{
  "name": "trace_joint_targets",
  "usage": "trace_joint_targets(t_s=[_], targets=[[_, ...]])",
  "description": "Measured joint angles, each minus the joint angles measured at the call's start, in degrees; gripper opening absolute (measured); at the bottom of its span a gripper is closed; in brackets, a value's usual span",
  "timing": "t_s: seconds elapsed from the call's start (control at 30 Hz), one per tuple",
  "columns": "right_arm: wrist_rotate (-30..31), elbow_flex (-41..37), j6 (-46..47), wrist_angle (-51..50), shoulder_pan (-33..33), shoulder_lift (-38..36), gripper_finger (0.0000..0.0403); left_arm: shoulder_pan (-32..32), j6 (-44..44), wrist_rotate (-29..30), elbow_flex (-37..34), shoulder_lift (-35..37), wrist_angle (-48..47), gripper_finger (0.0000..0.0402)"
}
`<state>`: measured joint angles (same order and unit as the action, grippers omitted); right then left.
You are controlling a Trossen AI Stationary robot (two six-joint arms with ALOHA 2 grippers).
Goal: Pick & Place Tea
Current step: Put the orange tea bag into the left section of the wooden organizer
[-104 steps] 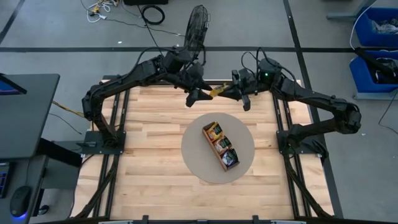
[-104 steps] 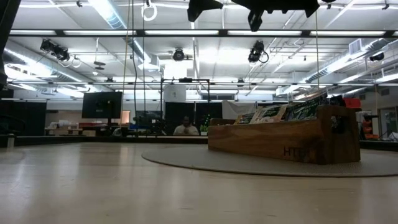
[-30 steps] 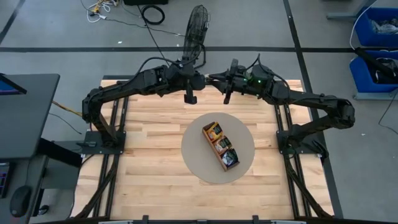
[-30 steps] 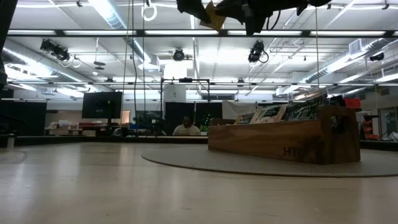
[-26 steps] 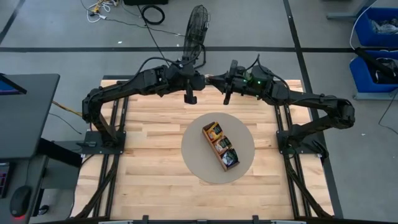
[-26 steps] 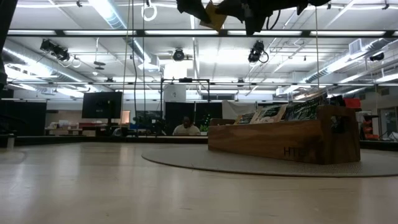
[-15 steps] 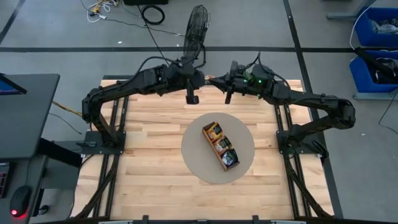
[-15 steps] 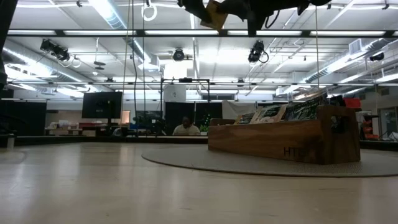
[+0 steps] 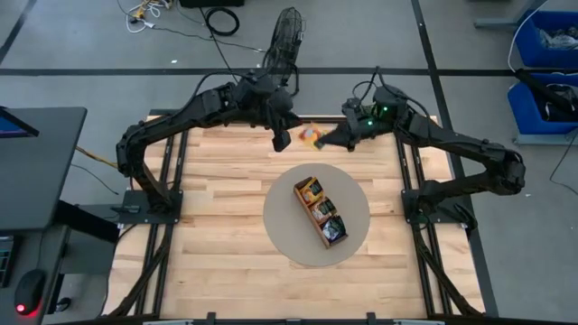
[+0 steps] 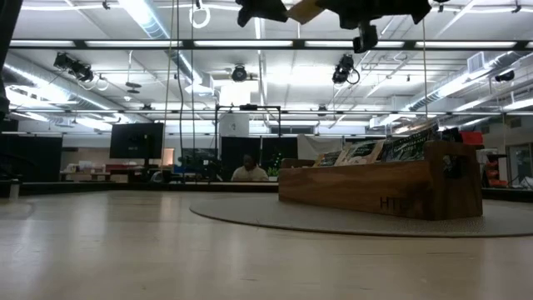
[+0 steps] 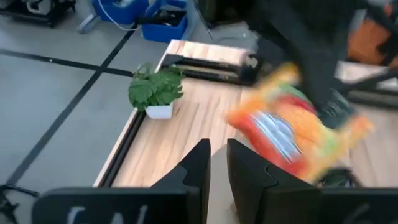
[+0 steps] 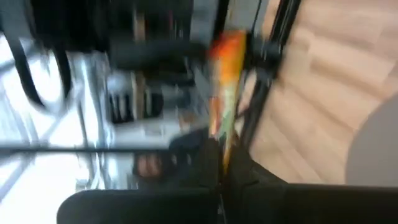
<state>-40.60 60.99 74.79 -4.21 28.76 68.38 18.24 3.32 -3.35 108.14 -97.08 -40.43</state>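
An orange-yellow tea sachet (image 9: 311, 135) hangs high over the far half of the table, between my two grippers. My right gripper (image 9: 329, 140) is shut on it, coming from the table's right. My left gripper (image 9: 282, 137) stands just left of the sachet. In the left wrist view a narrow gap shows between its fingers (image 11: 217, 174), with nothing in it, and the sachet (image 11: 292, 130) hangs ahead of them. More tea sachets stand in the wooden tray (image 9: 313, 209) on the round mat (image 9: 280, 226). My right gripper pinches the sachet between its two fingers, by the edge nearest the gripper (image 12: 222, 134). The fingers reach in from the table's right. The rest of the sachet (image 12: 225, 62) sticks out past the fingertips toward my left gripper, lifted well clear of the table.
The tray (image 10: 375, 187) lies slantwise on the mat at the table's middle, its compartments holding sachets. A small potted plant (image 11: 155, 90) stands at a table edge. A wire fan (image 9: 287, 36) is on the floor beyond the far edge. Bare wood lies left of and nearer than the mat.
The sachet has passed from my left gripper to my right. My right gripper has shut on it, and my left has let go and opened a little. My right gripper has then drawn back toward the table's near right with the sachet, still high above the table.
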Motion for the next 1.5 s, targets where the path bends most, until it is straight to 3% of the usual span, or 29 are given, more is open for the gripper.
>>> trace_joint_targets(t_s=[0.4, 0.57, 0.73, 0.97, 1.23, 1.4, 1.5], targets=[[-13.0, 0.0, -19.1, -18.3, 3.6, -0.1, 0.0000, -0.6, -12.6, -0.9, 0.0, 1.9, 12.1, 0.0055], [-15.1, 0.0, -25.7, -21.2, 3.9, -0.1, 0.0000, -2.1, -16.3, -0.8, -1.7, 2.2, 24.8, 0.0055], [-13.8, 1.7, -44.0, -22.2, 3.3, -1.0, 0.0000, -4.8, -19.1, -2.9, -3.6, 2.7, 40.4, 0.0055], [-7.0, 6.6, -60.8, -37.4, 2.9, -0.9, 0.0000, -6.2, -25.7, -3.0, -14.0, 2.6, 52.0, 0.0055], [0.5, 14.7, -74.8, -57.5, 2.7, 4.8, 0.0000, -6.6, -23.7, -2.8, -28.2, 11.1, 52.6, 0.0055], [3.1, 20.2, -78.1, -66.6, 1.5, 13.4, 0.0000, -6.5, -23.0, 4.7, -38.8, 20.6, 53.2, 0.0055], [3.0, 24.5, -79.9, -72.2, 0.4, 19.7, 0.0000, -6.5, -21.6, 5.9, -43.9, 25.7, 52.8, 0.0055]])
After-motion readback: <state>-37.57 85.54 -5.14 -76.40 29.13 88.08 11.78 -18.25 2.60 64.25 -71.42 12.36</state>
